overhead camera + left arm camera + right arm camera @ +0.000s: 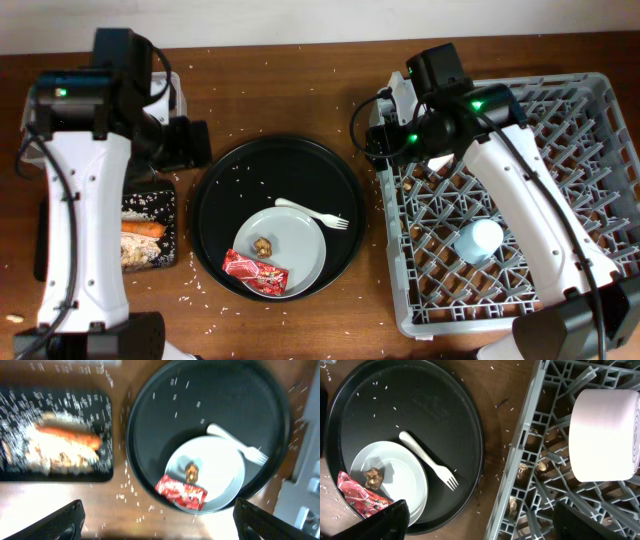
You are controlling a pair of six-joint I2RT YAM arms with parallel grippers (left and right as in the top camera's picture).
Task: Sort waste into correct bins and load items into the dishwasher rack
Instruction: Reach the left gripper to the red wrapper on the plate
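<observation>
A pale-grey plate (295, 245) lies in the round black tray (220, 190). It carries a brown morsel (263, 245) and a red wrapper (254, 273). A white fork (312, 214) rests beside it. The shallow black bin (165, 205) at the left holds a carrot (143, 228) and rice scraps. The light-blue cup (478, 240) lies in the grey rack (560, 130). My left gripper (190, 143) (160, 525) is open and empty above the tray's left edge. My right gripper (378, 140) (487, 522) is open and empty over the rack's left rim. The bowl and napkin are not in view.
A clear tub (172, 88) shows partly behind the left arm. Rice grains are scattered over the wooden table and the round tray. A strip of bare table (495, 435) separates the round tray from the rack. Small brown bits lie under the rack's grid.
</observation>
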